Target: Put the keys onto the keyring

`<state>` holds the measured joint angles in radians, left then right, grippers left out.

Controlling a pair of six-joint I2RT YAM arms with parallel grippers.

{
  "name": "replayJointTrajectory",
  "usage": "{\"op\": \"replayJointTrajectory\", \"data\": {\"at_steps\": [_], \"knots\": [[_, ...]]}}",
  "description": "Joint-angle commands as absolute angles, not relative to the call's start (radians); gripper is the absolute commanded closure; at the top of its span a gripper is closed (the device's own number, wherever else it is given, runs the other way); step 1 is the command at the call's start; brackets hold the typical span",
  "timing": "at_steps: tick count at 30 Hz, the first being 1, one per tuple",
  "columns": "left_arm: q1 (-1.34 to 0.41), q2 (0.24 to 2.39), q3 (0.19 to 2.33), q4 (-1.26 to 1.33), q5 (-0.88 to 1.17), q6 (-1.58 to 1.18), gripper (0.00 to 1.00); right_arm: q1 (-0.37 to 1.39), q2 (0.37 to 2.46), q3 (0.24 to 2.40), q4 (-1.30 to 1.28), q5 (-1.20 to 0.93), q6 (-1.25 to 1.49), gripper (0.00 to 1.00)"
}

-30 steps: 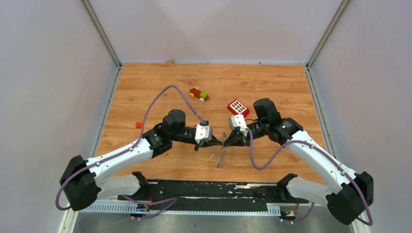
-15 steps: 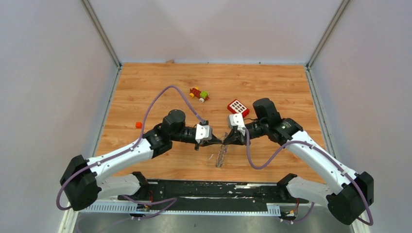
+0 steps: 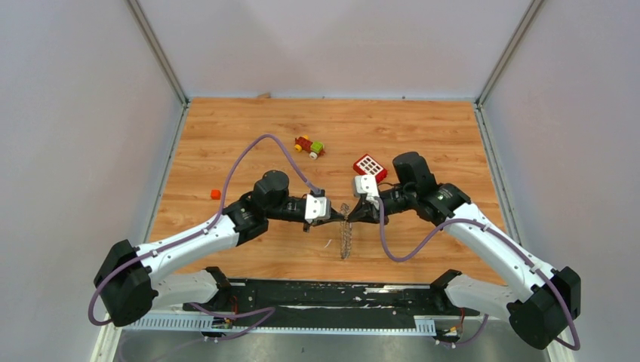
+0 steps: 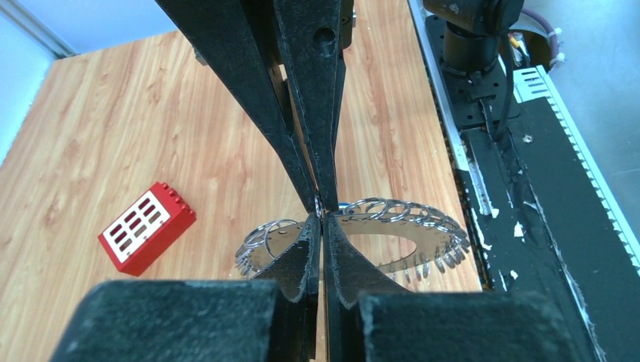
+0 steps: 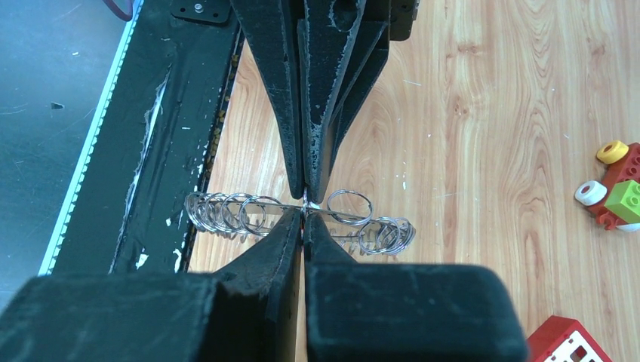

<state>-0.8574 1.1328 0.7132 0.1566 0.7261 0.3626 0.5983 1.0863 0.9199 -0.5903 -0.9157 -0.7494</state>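
While the keyring is gripped edge-on above the table by the left tool and the right tool, both clenched on its rim, the keys cannot be made out; threading is judged not yet done, the red block lying beyond.

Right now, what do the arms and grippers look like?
The left arm and right arm: white shells, black joints and bases, a purple cable looping along each. The left gripper and right gripper: white mount, two long black tapered fingers with scuffed edges.
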Motion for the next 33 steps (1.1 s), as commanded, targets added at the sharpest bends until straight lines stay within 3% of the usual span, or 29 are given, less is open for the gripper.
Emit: {"op": "replayJointTrajectory", "data": {"at_steps": [1, 6, 21, 33], "knots": [[-0.855, 1.118, 0.718, 0.150, 0.708, 0.419, 0.94, 0.597, 1.064, 0.973, -0.586, -0.895, -0.733, 1.00], [-0.854, 1.122, 0.731, 0.132, 0.706, 0.432, 0.93, 0.607, 1.069, 0.980, -0.580, -0.875, -0.724, 1.00], [-0.854, 1.104, 0.768, 0.044, 0.682, 0.545, 0.68, 0.651, 1.111, 1.044, -0.657, -0.798, -0.764, 1.00], [-0.854, 1.100, 0.792, 0.031, 0.704, 0.592, 0.65, 0.671, 1.146, 1.071, -0.690, -0.777, -0.778, 1.00]]}}
